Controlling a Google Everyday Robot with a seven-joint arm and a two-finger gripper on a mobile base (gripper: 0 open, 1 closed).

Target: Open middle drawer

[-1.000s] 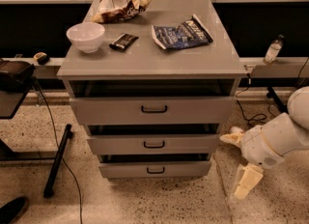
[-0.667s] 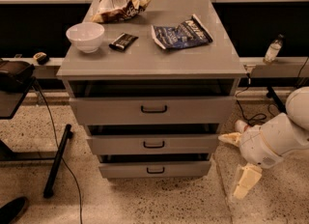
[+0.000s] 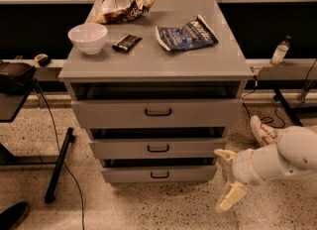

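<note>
- Grey cabinet (image 3: 233,65) is standing at frame centre, with three drawers stacked in its front.
- White robot arm (image 3: 290,154) is reaching in from the lower right, low over the speckled floor (image 3: 163,206).
- Top drawer (image 3: 109,114) is showing the tallest front and a dark gap above it.
- Middle drawer (image 3: 119,148) is sitting at centre, just under the top drawer. Its low flat front is carrying a small black handle (image 3: 158,148), and a dark slit is showing above it.
- Bottom drawer (image 3: 129,175) is sitting lowest, with the same kind of handle.
- Gripper (image 3: 229,177) is hanging in the lower right, beside the cabinet's right edge and well apart from the middle drawer's handle. Its jaws are spreading wide and holding nothing. The upper finger (image 3: 224,153) is lying just beside the right end of the middle drawer front; contact is unclear.
- Blue snack bag (image 3: 185,33) is lying on the cabinet top, right of centre.
- Brown chip bag (image 3: 126,5) is lying at the back left of the top.
- White bowl (image 3: 87,36) is sitting at the left of the top.
- Black bar (image 3: 126,42) is lying just beside the bowl.
</note>
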